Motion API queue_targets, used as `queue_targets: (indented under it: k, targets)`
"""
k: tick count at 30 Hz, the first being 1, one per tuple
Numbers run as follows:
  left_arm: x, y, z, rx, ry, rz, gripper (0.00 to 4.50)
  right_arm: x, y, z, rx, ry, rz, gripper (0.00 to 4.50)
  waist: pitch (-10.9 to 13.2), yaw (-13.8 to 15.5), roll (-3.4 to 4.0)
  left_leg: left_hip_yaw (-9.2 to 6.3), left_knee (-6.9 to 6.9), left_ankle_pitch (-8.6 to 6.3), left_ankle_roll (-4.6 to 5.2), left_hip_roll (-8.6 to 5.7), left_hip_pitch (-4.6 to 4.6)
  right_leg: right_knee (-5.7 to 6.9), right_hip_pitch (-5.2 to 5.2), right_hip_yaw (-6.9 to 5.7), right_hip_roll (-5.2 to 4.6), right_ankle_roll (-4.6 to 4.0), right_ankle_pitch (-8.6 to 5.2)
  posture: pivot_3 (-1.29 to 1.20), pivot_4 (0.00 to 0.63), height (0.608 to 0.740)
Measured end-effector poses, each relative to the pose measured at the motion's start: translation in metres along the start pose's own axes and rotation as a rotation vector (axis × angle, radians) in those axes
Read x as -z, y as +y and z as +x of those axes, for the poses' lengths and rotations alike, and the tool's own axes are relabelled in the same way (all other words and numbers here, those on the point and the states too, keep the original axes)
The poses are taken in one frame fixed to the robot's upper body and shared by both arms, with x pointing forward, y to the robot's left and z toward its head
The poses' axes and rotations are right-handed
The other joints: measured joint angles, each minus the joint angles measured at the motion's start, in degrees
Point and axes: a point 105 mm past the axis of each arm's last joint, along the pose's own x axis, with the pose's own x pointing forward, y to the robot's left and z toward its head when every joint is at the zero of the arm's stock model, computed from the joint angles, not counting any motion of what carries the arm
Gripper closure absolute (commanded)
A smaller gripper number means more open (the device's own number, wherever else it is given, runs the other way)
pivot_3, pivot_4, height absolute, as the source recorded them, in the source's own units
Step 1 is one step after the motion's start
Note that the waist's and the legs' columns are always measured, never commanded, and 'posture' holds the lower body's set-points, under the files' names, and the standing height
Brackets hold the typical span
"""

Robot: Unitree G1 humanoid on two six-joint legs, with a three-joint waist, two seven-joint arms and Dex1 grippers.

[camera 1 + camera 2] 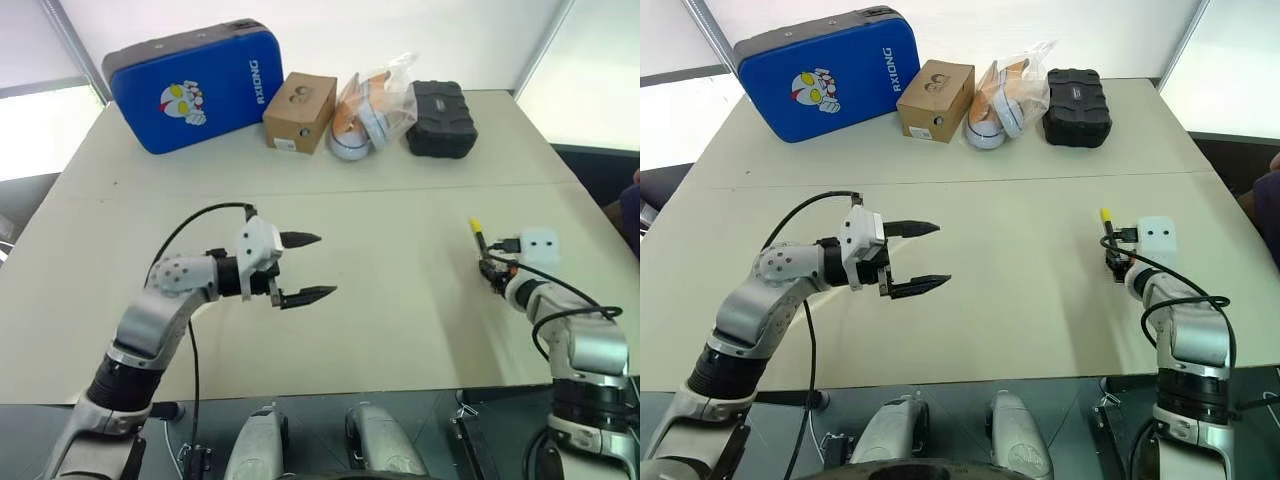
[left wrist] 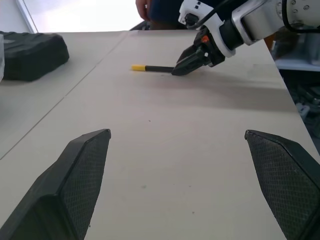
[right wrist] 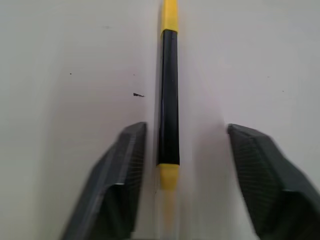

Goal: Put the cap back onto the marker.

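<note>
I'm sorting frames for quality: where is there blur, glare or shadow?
Right wrist view: the thin black marker is soft, its near yellow end smeared between the open right tool fingers. Left wrist view: blown-out brightness at the top; the marker casts a faint shadow on the pale beige table. Left eye view: bright washed-out corners; the open left tool looks sharp.

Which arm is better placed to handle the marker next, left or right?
Right. The right gripper sits open astride the marker lying on the table, cap on. The left gripper hovers open, well away from it.
</note>
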Motion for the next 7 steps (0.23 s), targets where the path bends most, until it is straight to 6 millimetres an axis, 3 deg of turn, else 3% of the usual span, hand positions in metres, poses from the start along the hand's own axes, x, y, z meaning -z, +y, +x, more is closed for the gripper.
queue_targets:
  k: [3,7]
  targets:
    - [0.000,-0.002,0.002,0.005,-0.010,-0.008,0.00,-0.006,0.001,-0.006,-0.015,-0.022,-0.022,0.62,0.00,-0.01,0.01,0.00,-0.01,0.00,0.00,0.00,-0.01,0.00,-0.01,0.00,0.00,0.00,0.00,0.00,0.150,0.740]
    - [0.002,-0.005,0.003,0.025,-0.013,-0.011,0.00,-0.039,-0.004,-0.035,0.000,-0.122,-0.128,0.62,0.01,0.05,0.02,-0.01,-0.02,0.00,0.00,0.00,-0.06,0.00,-0.06,0.00,0.00,0.01,-0.01,0.00,0.150,0.740]
